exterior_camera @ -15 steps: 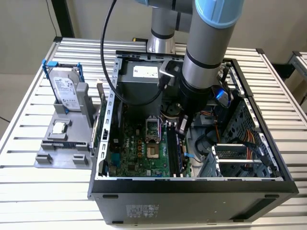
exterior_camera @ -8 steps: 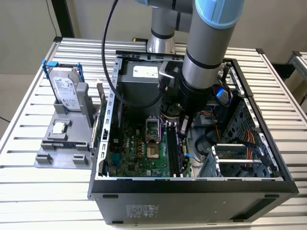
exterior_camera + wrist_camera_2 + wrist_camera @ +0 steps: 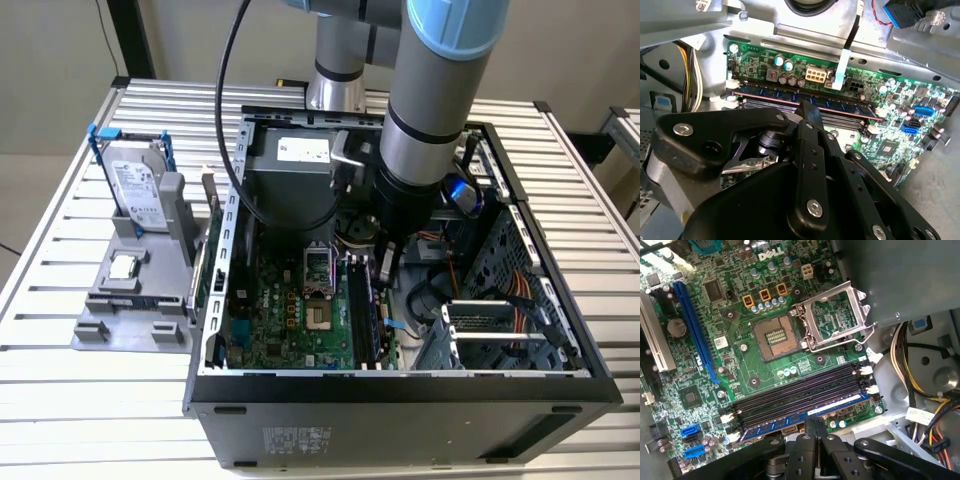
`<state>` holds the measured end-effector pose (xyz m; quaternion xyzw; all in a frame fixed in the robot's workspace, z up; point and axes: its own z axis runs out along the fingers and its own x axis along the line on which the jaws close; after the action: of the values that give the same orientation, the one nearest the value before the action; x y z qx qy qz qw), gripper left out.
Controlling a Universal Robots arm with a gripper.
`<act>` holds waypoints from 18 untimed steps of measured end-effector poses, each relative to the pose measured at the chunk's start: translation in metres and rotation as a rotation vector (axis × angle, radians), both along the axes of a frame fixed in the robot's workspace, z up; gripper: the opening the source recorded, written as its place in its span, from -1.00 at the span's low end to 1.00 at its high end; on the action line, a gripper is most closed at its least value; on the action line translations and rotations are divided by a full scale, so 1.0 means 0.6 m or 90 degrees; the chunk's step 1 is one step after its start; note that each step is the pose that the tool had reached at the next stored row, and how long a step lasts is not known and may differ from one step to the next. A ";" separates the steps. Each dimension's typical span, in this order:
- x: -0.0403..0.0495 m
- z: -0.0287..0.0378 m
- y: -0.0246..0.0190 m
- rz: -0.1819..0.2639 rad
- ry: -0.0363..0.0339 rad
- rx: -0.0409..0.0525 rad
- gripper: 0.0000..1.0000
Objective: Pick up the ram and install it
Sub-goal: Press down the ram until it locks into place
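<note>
Handling: the ram [image 3: 840, 405] should be light and stiff, but thin and easily damaged; I judge it best taken by its long bare edges or short ends, never by the chips or the contact edge (a skewed push could stress the board).
Pressing: force on the upper edge ought to go straight down the slot's line, since a stick this narrow would tip sideways readily.
Look: a long, flat, dark blue-green strip standing on edge, with a row of small black chips along its face [image 3: 840, 106] in the second wrist view and a pale label on the side seen in the first wrist view.
Ram position: upright in the slot nearest the gripper, the outermost of the four parallel slots [image 3: 795, 395], inside the open case [image 3: 400, 385] on the motherboard [image 3: 735, 365].
Seating: whether it is fully home, or the white end clips have closed, I cannot tell.
Gripper: its tip [image 3: 815, 424] sits at the ram's upper edge, about midway along it; the exterior view shows it [image 3: 386, 272] reaching down into the case.
Fingers: drawn together with no visible gap, aligned along the stick rather than across it, so they appear to clasp nothing (contact with the edge looks likely but is not certain).
Nearby: the open socket [image 3: 776, 336] lies beyond the slots; the hard drive [image 3: 135, 190] and processor [image 3: 123, 267] sit on a grey stand outside the case, on the exterior view's left.
</note>
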<state>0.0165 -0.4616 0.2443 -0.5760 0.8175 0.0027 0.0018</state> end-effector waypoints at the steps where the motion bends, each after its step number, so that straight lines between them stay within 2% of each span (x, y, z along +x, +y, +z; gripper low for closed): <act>1: 0.000 0.000 0.0000 0.006 0.0000 0.0000 -1.00; 18: 0.000 0.000 0.0000 0.091 0.0000 0.0000 -1.00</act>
<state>0.0165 -0.4616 0.2442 -0.6331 0.7740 0.0028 0.0016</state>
